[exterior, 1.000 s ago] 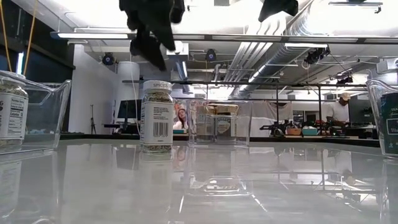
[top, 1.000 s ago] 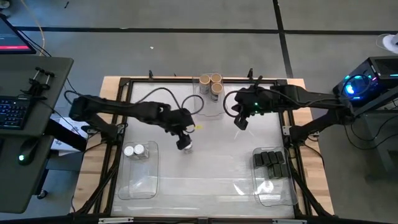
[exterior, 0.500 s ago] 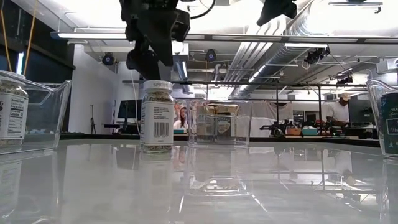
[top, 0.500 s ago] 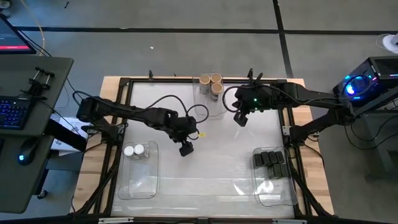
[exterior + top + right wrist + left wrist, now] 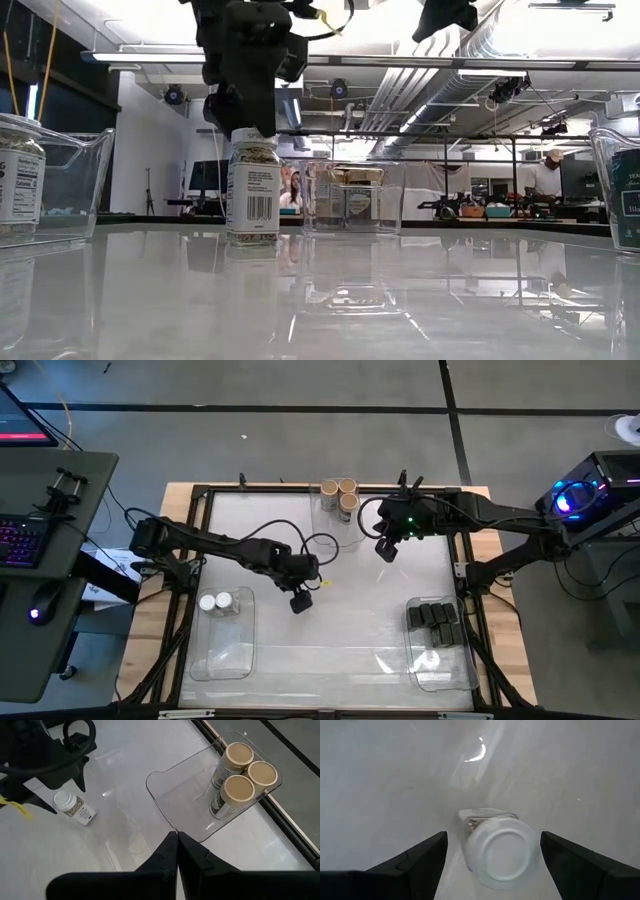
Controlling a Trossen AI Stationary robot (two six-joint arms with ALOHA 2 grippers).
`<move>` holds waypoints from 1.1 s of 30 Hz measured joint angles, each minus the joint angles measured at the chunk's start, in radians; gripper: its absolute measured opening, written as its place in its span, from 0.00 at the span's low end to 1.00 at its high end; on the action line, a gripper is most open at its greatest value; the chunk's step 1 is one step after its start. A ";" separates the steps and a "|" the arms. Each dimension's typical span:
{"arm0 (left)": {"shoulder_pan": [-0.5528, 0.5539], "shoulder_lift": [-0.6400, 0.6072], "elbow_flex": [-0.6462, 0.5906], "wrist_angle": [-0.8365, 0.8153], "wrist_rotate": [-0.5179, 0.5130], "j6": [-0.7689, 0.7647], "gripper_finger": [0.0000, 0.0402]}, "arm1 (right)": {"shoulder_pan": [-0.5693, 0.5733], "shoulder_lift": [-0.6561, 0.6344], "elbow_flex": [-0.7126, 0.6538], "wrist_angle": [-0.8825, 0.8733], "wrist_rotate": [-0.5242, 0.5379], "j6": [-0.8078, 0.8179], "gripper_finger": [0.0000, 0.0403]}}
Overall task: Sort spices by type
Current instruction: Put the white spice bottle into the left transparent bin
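A spice jar (image 5: 252, 190) with a white lid (image 5: 502, 851) stands upright on its base in the middle of the table. It also shows in the right wrist view as the jar (image 5: 75, 806). My left gripper (image 5: 493, 835) hangs open just above it, pointing steeply down, one finger on each side of the lid with a gap to both. From above, the left gripper (image 5: 300, 600) covers the jar. My right gripper (image 5: 385, 552) waits shut, high over the table's far middle, with nothing in it.
A clear bin (image 5: 340, 525) at the far edge holds three tan-lidded jars (image 5: 240, 775). A clear bin (image 5: 222, 645) at the near left holds two white-lidded jars (image 5: 215, 603). A clear bin (image 5: 440, 665) at the near right holds black boxes (image 5: 435, 622).
My left gripper has come down over the white-lidded jar and tipped more steeply downward, its fingers staying open. The jar has not moved.
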 joint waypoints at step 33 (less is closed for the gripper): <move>0.020 -0.099 0.000 -0.055 0.029 0.188 0.42 | 0.000 0.000 0.000 0.058 0.000 -0.047 0.00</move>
